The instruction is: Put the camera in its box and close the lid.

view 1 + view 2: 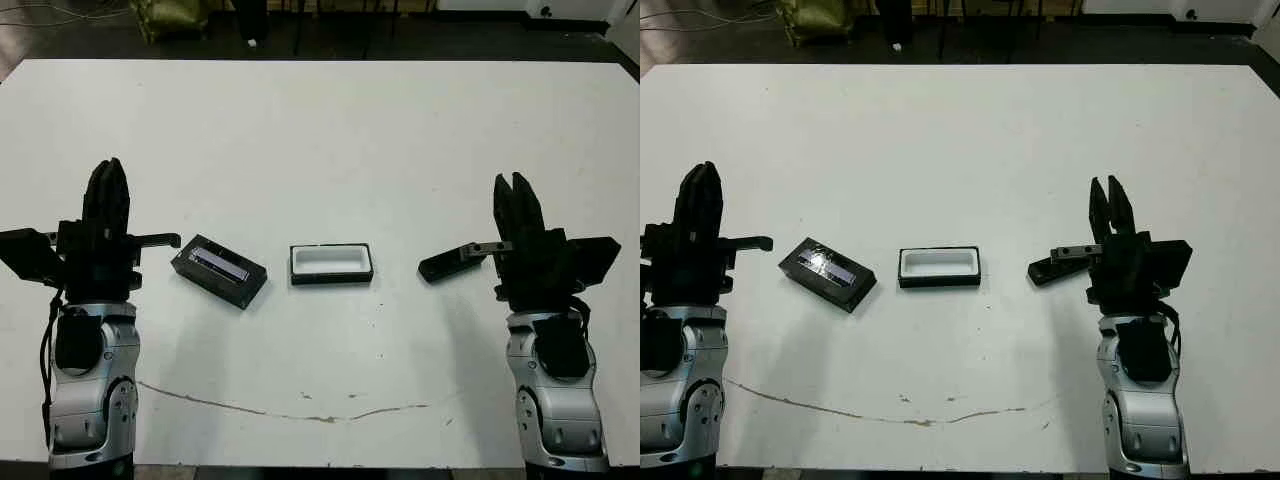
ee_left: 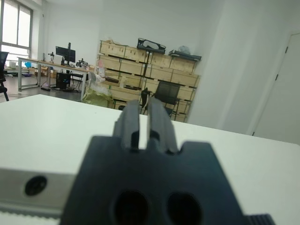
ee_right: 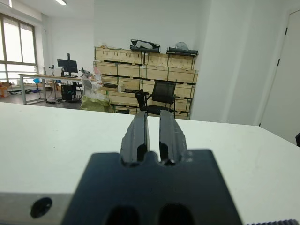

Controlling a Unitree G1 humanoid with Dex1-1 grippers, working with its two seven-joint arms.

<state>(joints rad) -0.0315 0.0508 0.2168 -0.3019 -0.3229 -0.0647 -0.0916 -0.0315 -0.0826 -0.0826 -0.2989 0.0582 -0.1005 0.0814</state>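
Observation:
The box (image 1: 331, 264), a shallow black tray with white lining, lies open at the table's middle. Left of it lies the lid (image 1: 218, 270), black with a shiny stripe on top, turned at an angle. The camera (image 1: 442, 266), a slim black bar, lies to the right of the box, just beside my right wrist. My left gripper (image 1: 107, 168) stands near the lid's left, pointing away from me, shut and holding nothing. My right gripper (image 1: 513, 180) is right of the camera, likewise shut and holding nothing. Both wrist views show only the fingers (image 3: 140, 131) and the room beyond.
A thin brown crack line (image 1: 300, 412) runs across the white table (image 1: 330, 140) near its front edge. Beyond the far edge is dark floor. The wrist views show wooden crates (image 3: 140, 70) and an office chair (image 3: 161, 101) past the table.

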